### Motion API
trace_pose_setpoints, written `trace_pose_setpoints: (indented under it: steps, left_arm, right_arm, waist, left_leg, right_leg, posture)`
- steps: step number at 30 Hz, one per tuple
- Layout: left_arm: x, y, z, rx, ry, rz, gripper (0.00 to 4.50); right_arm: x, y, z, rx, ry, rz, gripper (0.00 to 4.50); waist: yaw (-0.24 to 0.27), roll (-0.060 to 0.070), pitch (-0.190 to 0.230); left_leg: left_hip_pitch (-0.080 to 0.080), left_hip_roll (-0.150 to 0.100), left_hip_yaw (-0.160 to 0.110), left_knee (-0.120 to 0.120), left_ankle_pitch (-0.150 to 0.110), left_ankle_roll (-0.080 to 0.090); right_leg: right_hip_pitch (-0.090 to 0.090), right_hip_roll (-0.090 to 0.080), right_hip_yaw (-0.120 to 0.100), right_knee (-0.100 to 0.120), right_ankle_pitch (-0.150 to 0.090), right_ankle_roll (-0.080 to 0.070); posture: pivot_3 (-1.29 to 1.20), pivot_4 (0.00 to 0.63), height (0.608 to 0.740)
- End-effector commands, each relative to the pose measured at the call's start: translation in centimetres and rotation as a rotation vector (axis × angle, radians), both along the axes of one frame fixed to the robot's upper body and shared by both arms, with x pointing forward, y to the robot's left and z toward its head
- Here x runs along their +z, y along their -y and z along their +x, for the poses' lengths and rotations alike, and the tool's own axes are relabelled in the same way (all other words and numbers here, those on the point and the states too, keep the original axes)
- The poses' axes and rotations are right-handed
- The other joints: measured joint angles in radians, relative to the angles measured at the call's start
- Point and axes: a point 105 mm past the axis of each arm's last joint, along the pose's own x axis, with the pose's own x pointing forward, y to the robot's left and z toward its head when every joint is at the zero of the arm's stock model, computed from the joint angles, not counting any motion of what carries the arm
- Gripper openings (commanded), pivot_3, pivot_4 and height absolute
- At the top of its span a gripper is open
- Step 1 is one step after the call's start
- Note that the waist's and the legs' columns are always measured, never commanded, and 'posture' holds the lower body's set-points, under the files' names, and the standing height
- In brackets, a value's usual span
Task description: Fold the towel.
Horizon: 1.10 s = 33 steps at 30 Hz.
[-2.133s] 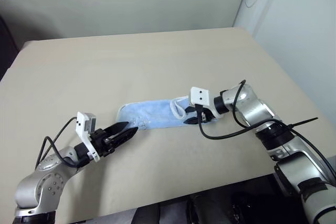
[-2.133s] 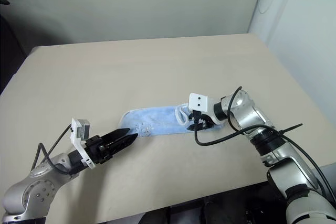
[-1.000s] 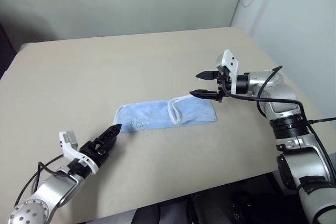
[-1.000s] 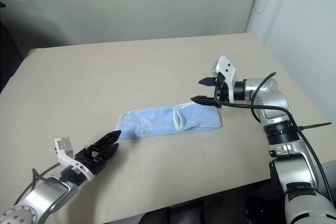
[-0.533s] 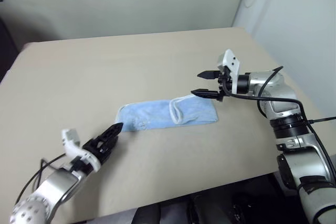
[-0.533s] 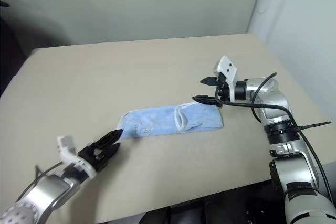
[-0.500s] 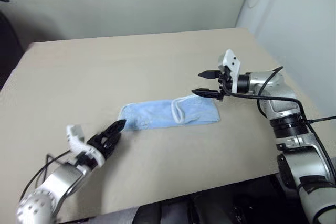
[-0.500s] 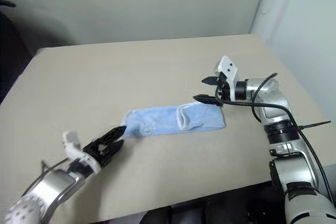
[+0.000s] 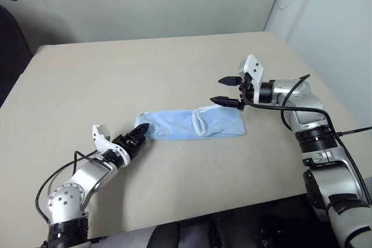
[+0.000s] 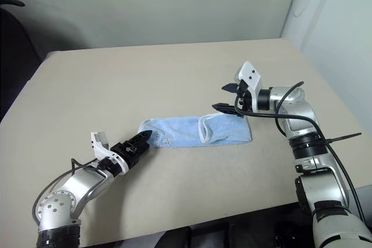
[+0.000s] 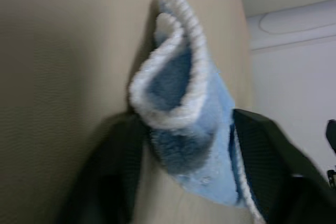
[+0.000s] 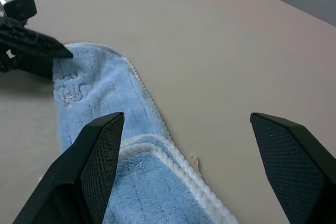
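One towel (image 9: 192, 124) end between left gripper (image 9: 139, 132) fingers

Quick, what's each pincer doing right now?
Left pincer: fingers on either side of the towel's end; a firm grip cannot be told.
Right pincer: open, empty, above the towel's other end.

A light blue towel (image 9: 192, 125) of soft, looped terry cloth, edged in thick white stitching, lies on a smooth, matt beige table (image 9: 145, 74). The left gripper (image 9: 137, 134) and right gripper (image 9: 225, 91) have matt black fingers (image 12: 286, 156) with a fine grid texture, seemingly plastic. Glossy black cables (image 9: 273, 107) run along arms of brushed silver metal.
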Motion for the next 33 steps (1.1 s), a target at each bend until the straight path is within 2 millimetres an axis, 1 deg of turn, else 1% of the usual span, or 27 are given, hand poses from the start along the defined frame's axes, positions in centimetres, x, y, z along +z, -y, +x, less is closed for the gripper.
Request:
trace_pose_setpoints:
  steps: [1, 4, 5, 10, 11, 12, 13, 14, 15, 16, 18, 19, 21, 22, 24, 28, 31, 33]
  left_arm:
    - [1.0, -0.3, -0.1, 0.006, 0.050, -0.002, 1.30]
    - [1.4, -0.3, -0.2, 0.008, 0.074, 0.000, 0.20]
    - [1.6, -0.3, -0.2, 0.009, 0.083, 0.001, 0.02]
    - [1.9, -0.3, -0.3, 0.010, 0.094, 0.003, 0.02]
    - [3.8, 0.4, -0.3, -0.045, 0.183, 0.099, 0.02]
    - [5.7, 1.7, -0.3, -0.126, 0.274, 0.208, 0.02]
    - [6.8, 2.7, -0.4, -0.183, 0.337, 0.285, 0.02]
    - [7.8, 4.1, -0.5, -0.265, 0.397, 0.381, 0.02]
    - [8.3, 5.5, -0.5, -0.344, 0.441, 0.460, 0.02]
    - [8.5, 6.3, -0.6, -0.395, 0.469, 0.512, 0.02]
    - [9.4, 8.3, 0.0, -0.483, 0.531, 0.562, 0.02]
    - [9.7, 8.8, 0.2, -0.504, 0.548, 0.571, 0.02]
    - [10.0, 10.6, 0.7, -0.590, 0.587, 0.634, 0.02]
    - [10.1, 11.8, 1.0, -0.647, 0.611, 0.676, 0.02]
    - [10.1, 13.4, 1.3, -0.725, 0.643, 0.730, 0.02]
    - [8.9, 16.9, 3.3, -0.855, 0.639, 0.857, 0.02]
    - [8.3, 18.7, 3.9, -0.932, 0.649, 0.888, 0.02]
    - [7.8, 19.4, 4.0, -0.975, 0.642, 0.908, 0.02]
  right_arm:
    - [1.9, -0.1, 0.0, 0.001, 0.078, 0.019, 4.08]
    - [1.9, -0.1, 0.0, -0.001, 0.078, 0.021, 4.08]
    - [1.8, -0.1, 0.0, -0.002, 0.078, 0.021, 4.08]
    - [1.8, -0.1, 0.1, -0.002, 0.079, 0.021, 4.08]
    - [1.4, 0.8, 0.3, -0.036, 0.059, 0.025, 4.08]
    - [0.9, 1.7, 0.4, -0.066, 0.036, 0.029, 4.08]
    - [0.6, 2.4, 0.4, -0.086, 0.020, 0.032, 4.08]
    - [0.3, 3.0, 0.4, -0.101, 0.002, 0.037, 4.08]
    - [0.0, 3.6, 0.3, -0.111, -0.013, 0.037, 4.08]
    - [-0.2, 3.9, 0.2, -0.118, -0.023, 0.037, 4.08]
    - [-1.1, 5.1, 0.1, -0.147, -0.050, 0.028, 4.08]
    - [-1.3, 5.5, 0.1, -0.156, -0.056, 0.026, 4.08]
    - [-1.7, 6.4, -0.1, -0.173, -0.070, 0.023, 4.08]
    - [-1.9, 7.0, -0.1, -0.192, -0.073, 0.019, 4.08]
    - [-2.1, 8.0, -0.1, -0.225, -0.075, 0.014, 4.08]
    - [-2.1, 11.2, 0.7, -0.372, -0.052, 0.025, 4.08]
    - [-2.2, 12.3, 0.8, -0.425, -0.043, 0.031, 4.08]
    - [-2.4, 12.7, 0.7, -0.447, -0.040, 0.030, 4.08]
  waist:
    - [0.000, 0.000, 0.000]
    - [0.000, 0.000, 0.000]
    - [0.000, 0.000, 0.000]
    - [-0.002, 0.000, 0.000]
    - [-0.002, 0.000, 0.000]
    - [-0.001, -0.002, 0.002]
    - [0.002, -0.004, 0.003]
    - [0.008, -0.004, 0.003]
    - [0.014, -0.004, 0.003]
    - [0.018, -0.004, 0.003]
    - [0.018, -0.003, 0.002]
    - [0.016, -0.003, 0.002]
    - [0.010, -0.003, 0.003]
    - [0.008, -0.004, 0.003]
    - [0.006, -0.004, 0.003]
    - [0.004, -0.003, 0.003]
    - [0.003, -0.003, 0.003]
    - [0.000, -0.003, 0.003]
  left_leg:
    - [0.000, 0.000, 0.000, 0.000, 0.000, 0.000]
    - [-0.001, 0.000, 0.000, -0.001, -0.001, -0.001]
    - [-0.001, 0.000, 0.000, -0.001, -0.001, -0.001]
    - [-0.001, 0.001, 0.000, -0.001, -0.001, -0.001]
    - [-0.001, 0.001, 0.000, -0.001, -0.001, -0.001]
    - [-0.001, 0.001, 0.000, -0.001, -0.001, -0.001]
    - [-0.002, 0.001, -0.001, -0.001, -0.001, -0.001]
    - [-0.004, 0.001, -0.004, 0.000, -0.001, -0.001]
    - [-0.005, 0.000, -0.005, 0.001, -0.001, -0.001]
    - [-0.006, 0.000, -0.006, 0.001, -0.001, -0.001]
    - [-0.005, -0.001, -0.004, 0.002, -0.001, -0.001]
    - [-0.005, -0.002, -0.003, 0.002, -0.001, 0.000]
    - [-0.005, -0.001, -0.001, 0.003, -0.002, 0.000]
    - [-0.006, -0.001, -0.001, 0.002, -0.002, 0.000]
    - [-0.007, 0.000, -0.001, 0.002, -0.002, -0.001]
    - [-0.008, 0.000, -0.002, 0.002, -0.003, 0.001]
    - [-0.009, 0.000, -0.002, 0.003, -0.004, 0.003]
    - [-0.011, 0.000, -0.002, 0.003, -0.005, 0.004]
  right_leg:
    - [-0.001, 0.000, 0.000, 0.000, 0.000, 0.000]
    - [-0.002, 0.000, 0.000, 0.000, 0.000, 0.000]
    - [-0.002, 0.000, 0.000, 0.000, -0.001, 0.000]
    - [-0.002, 0.000, 0.000, 0.000, -0.001, 0.000]
    - [-0.002, 0.001, 0.000, 0.000, -0.001, 0.000]
    - [-0.002, 0.000, 0.000, 0.000, -0.001, 0.000]
    - [-0.002, 0.001, 0.000, 0.000, -0.001, 0.000]
    - [-0.003, 0.002, -0.002, 0.000, -0.001, 0.000]
    - [-0.003, 0.003, -0.002, -0.001, -0.001, 0.000]
    - [-0.003, 0.002, -0.002, -0.001, -0.001, 0.000]
    - [-0.002, 0.001, -0.001, -0.001, 0.000, 0.001]
    - [-0.003, 0.000, -0.001, -0.001, 0.001, 0.002]
    - [-0.003, 0.000, 0.000, -0.001, 0.001, 0.003]
    - [-0.003, 0.000, 0.000, -0.001, 0.001, 0.003]
    - [-0.004, 0.000, -0.001, -0.001, 0.001, 0.003]
    - [-0.005, 0.000, -0.001, -0.002, 0.002, 0.004]
    - [-0.005, 0.000, 0.000, -0.004, 0.003, 0.006]
    - [-0.005, 0.000, 0.001, -0.006, 0.004, 0.007]
  posture:
    - [0.00, 0.150, 0.740]
    - [0.00, 0.150, 0.740]
    - [0.00, 0.150, 0.740]
    - [0.00, 0.150, 0.740]
    - [0.00, 0.150, 0.740]
    - [0.00, 0.150, 0.740]
    - [0.00, 0.150, 0.740]
    - [0.00, 0.150, 0.740]
    - [0.00, 0.150, 0.740]
    - [0.00, 0.150, 0.740]
    - [0.00, 0.150, 0.740]
    - [0.00, 0.150, 0.740]
    - [0.00, 0.150, 0.740]
    - [0.00, 0.150, 0.740]
    - [0.00, 0.150, 0.740]
    - [0.00, 0.150, 0.740]
    - [0.00, 0.150, 0.740]
    - [0.00, 0.150, 0.740]
